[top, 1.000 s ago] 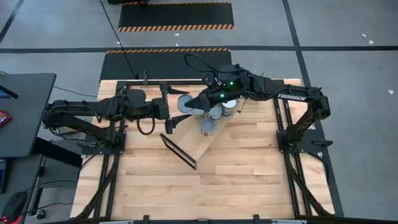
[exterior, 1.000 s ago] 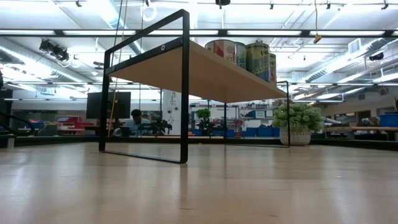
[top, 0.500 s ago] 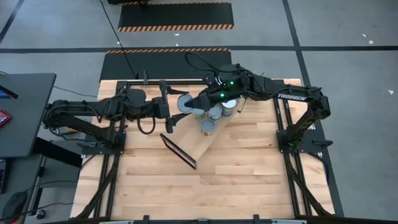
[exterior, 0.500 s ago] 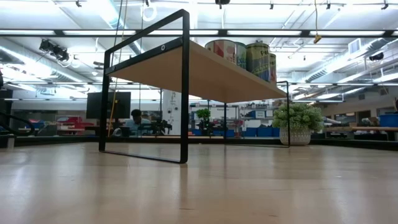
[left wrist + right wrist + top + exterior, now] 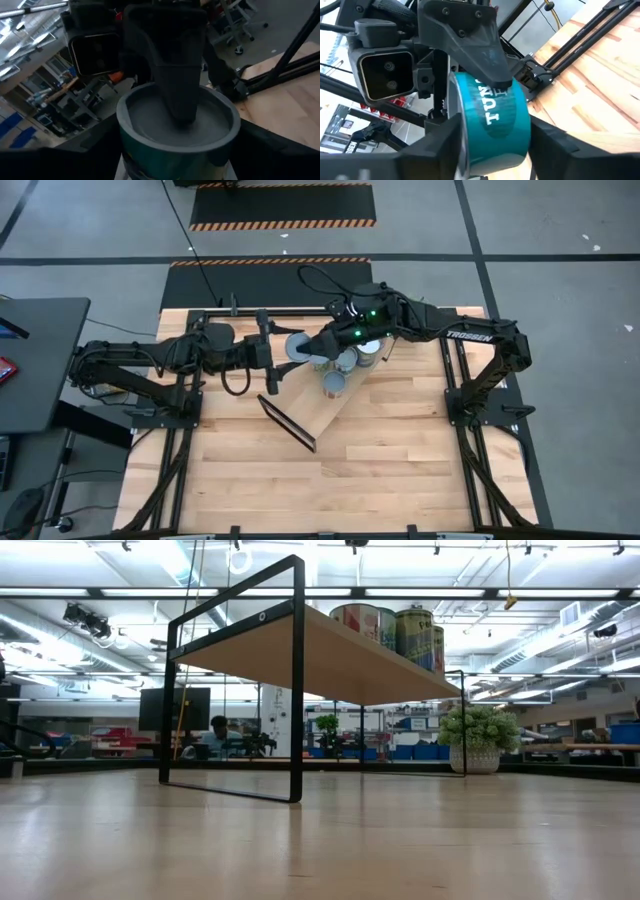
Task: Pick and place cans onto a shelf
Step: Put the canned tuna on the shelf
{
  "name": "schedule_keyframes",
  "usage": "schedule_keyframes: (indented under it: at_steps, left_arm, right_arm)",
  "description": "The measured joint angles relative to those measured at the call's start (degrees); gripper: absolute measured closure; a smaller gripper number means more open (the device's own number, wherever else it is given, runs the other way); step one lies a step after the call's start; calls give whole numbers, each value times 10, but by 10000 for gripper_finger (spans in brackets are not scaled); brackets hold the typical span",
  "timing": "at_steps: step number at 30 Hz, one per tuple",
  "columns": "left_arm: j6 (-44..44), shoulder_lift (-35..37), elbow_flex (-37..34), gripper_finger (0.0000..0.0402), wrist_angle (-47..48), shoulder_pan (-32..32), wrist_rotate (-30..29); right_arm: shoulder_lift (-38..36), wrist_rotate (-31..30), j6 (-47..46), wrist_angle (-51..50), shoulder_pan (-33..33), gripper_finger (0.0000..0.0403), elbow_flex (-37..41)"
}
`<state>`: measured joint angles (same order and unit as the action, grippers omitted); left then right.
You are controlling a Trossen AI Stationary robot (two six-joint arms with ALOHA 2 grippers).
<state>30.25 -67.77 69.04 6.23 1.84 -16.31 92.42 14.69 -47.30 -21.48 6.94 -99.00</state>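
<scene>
The slatted light-wood tabletop [image 5: 400, 450] lies bare on its near half. The long light-wood shelf with dark end frames [image 5: 318, 410] runs aslant; its far end carries four cans [image 5: 345, 362] bunched together, its near end is free. Between both sets of fingertips, a teal can with a grey top [image 5: 298, 346], lettered "TUN", is pinched by the left gripper [image 5: 282, 352] and the right gripper [image 5: 308, 352] from opposite sides.
</scene>
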Motion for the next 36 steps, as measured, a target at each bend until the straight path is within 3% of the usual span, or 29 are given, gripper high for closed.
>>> schedule_keyframes:
  at_steps: [6,10,15,23,31,36]
  left_arm:
    - [-48,0,0,109,27,-12,30]
    - [-89,0,0,108,63,-32,72]
    - [-135,0,-18,108,87,-56,134]
    - [-203,0,-119,108,65,-69,194]
    - [-293,-5,-227,108,-33,-82,197]
    - [-344,-17,-254,108,-58,-109,195]
  right_arm:
    - [-16,38,4,-23,22,112,0]
    - [-49,32,14,-74,36,83,0]
    - [-97,-15,44,-147,43,81,0]
    - [-163,-109,70,-194,33,87,0]
    - [-176,-123,75,-195,19,87,0]
    - [-169,-123,81,-195,12,88,0]
